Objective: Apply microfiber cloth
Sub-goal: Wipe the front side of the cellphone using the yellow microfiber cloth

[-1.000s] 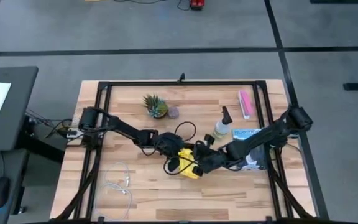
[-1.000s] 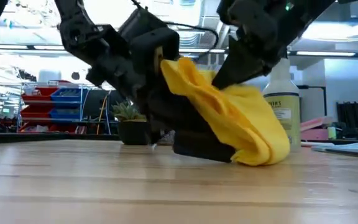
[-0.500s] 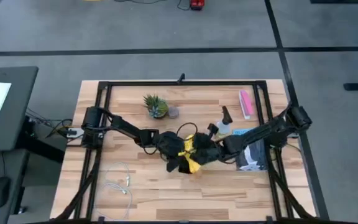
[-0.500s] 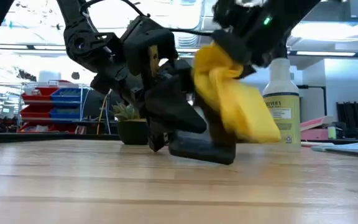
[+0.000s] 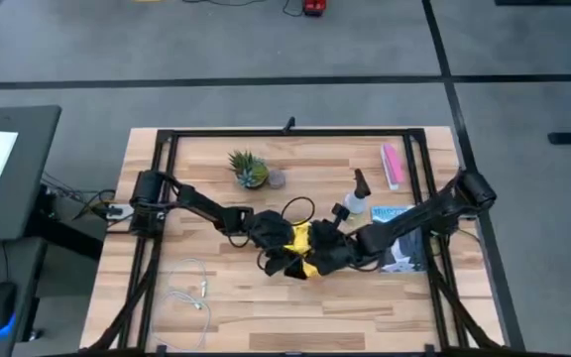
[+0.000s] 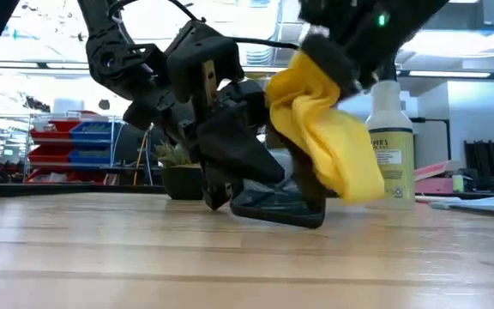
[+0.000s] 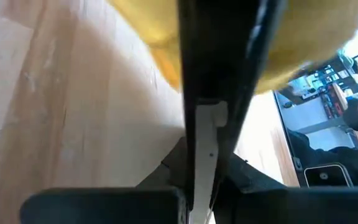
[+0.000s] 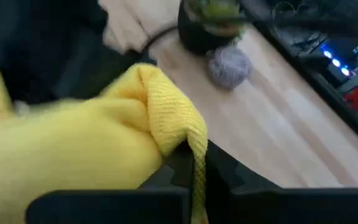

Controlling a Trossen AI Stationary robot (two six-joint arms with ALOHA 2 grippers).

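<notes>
Bright yellow microfiber cloth (image 6: 328,133), black smartphone (image 6: 277,206)

A thin black slab, seen edge-on (image 7: 219,56), rises between the left tool's dark fingers (image 7: 104,202), clamped there. The yellow microfiber cloth (image 7: 160,37) bunches against its far end, above the light wooden table (image 7: 73,118).

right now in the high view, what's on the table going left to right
white cable → plant → left pincer → cloth → right pincer → spray bottle → pink packet
</notes>
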